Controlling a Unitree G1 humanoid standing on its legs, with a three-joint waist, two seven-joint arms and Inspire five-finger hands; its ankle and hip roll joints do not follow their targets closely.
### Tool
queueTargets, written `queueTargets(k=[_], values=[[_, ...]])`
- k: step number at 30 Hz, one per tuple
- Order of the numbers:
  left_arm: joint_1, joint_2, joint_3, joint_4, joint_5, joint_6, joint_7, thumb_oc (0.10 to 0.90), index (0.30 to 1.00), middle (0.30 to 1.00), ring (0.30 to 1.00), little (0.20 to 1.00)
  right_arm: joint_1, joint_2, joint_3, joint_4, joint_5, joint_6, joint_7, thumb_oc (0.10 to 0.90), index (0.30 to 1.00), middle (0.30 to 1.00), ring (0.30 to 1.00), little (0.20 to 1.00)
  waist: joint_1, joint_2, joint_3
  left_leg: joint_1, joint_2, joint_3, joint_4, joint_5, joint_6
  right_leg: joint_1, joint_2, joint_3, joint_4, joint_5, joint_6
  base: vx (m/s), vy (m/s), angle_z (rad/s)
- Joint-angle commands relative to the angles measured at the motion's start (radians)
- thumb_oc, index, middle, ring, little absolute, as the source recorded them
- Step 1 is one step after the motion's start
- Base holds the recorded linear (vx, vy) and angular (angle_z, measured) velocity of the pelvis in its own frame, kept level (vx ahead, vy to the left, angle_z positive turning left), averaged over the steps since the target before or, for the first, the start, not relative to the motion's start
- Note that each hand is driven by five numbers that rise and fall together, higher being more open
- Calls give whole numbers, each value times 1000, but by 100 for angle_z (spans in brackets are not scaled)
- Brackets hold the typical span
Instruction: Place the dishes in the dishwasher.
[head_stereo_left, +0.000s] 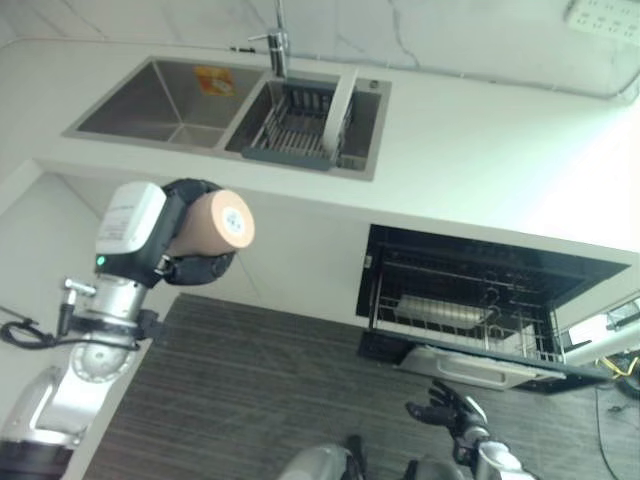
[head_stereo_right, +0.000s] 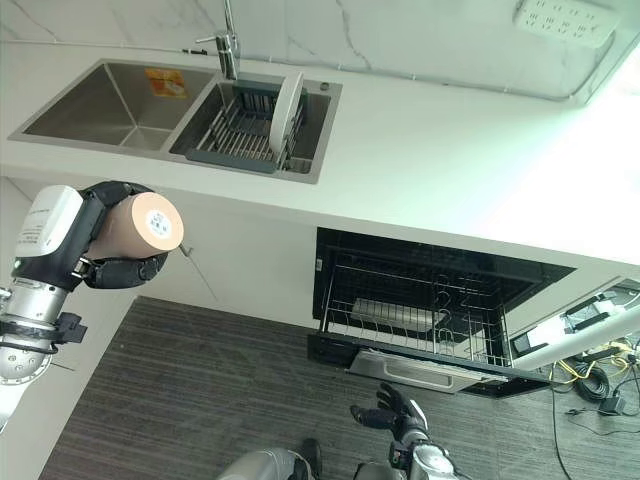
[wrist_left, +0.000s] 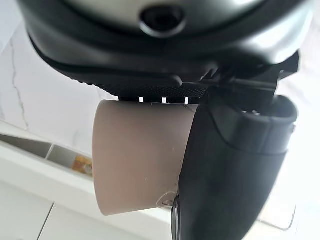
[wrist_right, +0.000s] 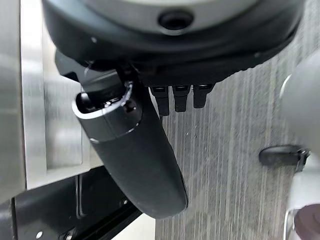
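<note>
The big white worktop (head_stereo_left: 480, 140) runs across the room, with a marble wall (head_stereo_right: 420, 35) behind it. A wall socket (head_stereo_right: 563, 20) sits high on that wall. A steel sink (head_stereo_left: 170, 100) with two bowls is set into the worktop, and a tap (head_stereo_left: 277, 45) stands at the back of it. In the bowl nearer the dishwasher sits a dark dish rack (head_stereo_left: 295, 130), and one white plate (head_stereo_right: 287, 110) stands on its edge in that rack.

Under the worktop the dishwasher (head_stereo_left: 480, 300) is open. Its wire rack (head_stereo_right: 420, 320) is pulled part way out, and something pale lies in the rack, too small to tell what it is. The floor (head_stereo_left: 260, 390) in front is dark grey with thin stripes.

The left hand (head_stereo_left: 195, 265) is held up in the air in front of the white cupboard below the sink, well apart from the dishwasher. Its fingers and thumb (wrist_left: 235, 170) are curled tight round a tan cup (head_stereo_left: 212, 222). The cup lies on its side in the hand, with its round end facing the dishwasher side.

The right hand (head_stereo_right: 392, 412) hangs low over the floor, just in front of the open dishwasher. Its fingers (wrist_right: 180, 96) are loose and spread, and it holds nothing
</note>
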Motion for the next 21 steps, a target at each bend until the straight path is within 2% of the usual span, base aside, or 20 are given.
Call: queueTargets(k=[1, 2, 3, 4, 8, 12, 16, 21], values=[[-99, 20, 105, -86, -55, -5, 66, 400, 300, 300, 300, 300, 7, -71, -3, -11, -6, -39, 35, 800, 900, 900, 900, 900, -33, 80, -42, 114, 141, -1, -109, -55, 40, -21, 30, 18, -114, 60, 122, 56, -346, -1], [-103, 31, 102, -82, -61, 2, 68, 400, 300, 300, 300, 300, 8, -68, -3, -8, -10, -38, 43, 800, 900, 900, 900, 900, -41, 74, -43, 119, 140, -3, -109, -69, 42, -46, 23, 43, -114, 103, 134, 24, -420, -24], [-107, 36, 105, -69, -68, -17, 60, 400, 300, 300, 300, 300, 8, -66, -5, -1, -3, -38, 50, 800, 900, 900, 900, 900, -40, 66, -45, 116, 149, -8, -109, -65, 34, -42, 40, 72, -114, 46, 139, 19, -386, -28], [-110, 34, 102, -69, -68, -19, 54, 400, 300, 300, 300, 300, 10, -67, -1, 3, 8, -37, 54, 800, 900, 900, 900, 900, -36, 55, -53, 110, 155, -5, -109, -59, 22, -38, 44, 71, -114, 21, 139, 0, -380, 13], [-108, 25, 100, -86, -72, -8, 50, 400, 300, 300, 300, 300, 1, -77, 19, 15, 0, -28, 57, 800, 900, 900, 900, 900, -24, 42, -74, 87, 193, 20, -109, -37, -15, -32, 61, 47, -114, -22, 119, -36, -224, 22], [-124, 41, 104, -106, -102, -6, 35, 400, 300, 300, 300, 300, 5, -95, 9, 45, 24, -50, 46, 800, 900, 900, 900, 900, -26, 48, -78, 51, 233, 20, -109, -7, -54, -27, 82, 25, -114, -48, 101, -58, -160, -4], [-138, 70, 114, -102, -136, -19, 18, 400, 300, 300, 300, 300, 24, -115, -23, 76, 36, -58, 48, 800, 900, 900, 900, 900, -34, 56, -83, 35, 256, 26, -109, 13, -79, -20, 82, -5, -114, -59, 94, -28, -45, 8], [-120, 74, 120, -98, -138, -37, 24, 400, 300, 300, 300, 300, 31, -124, -42, 112, 40, -66, 64, 800, 900, 900, 900, 900, -32, 68, -91, 45, 260, 28, -109, 12, -92, -5, 64, -26, -114, -68, 97, 32, 20, 10]])
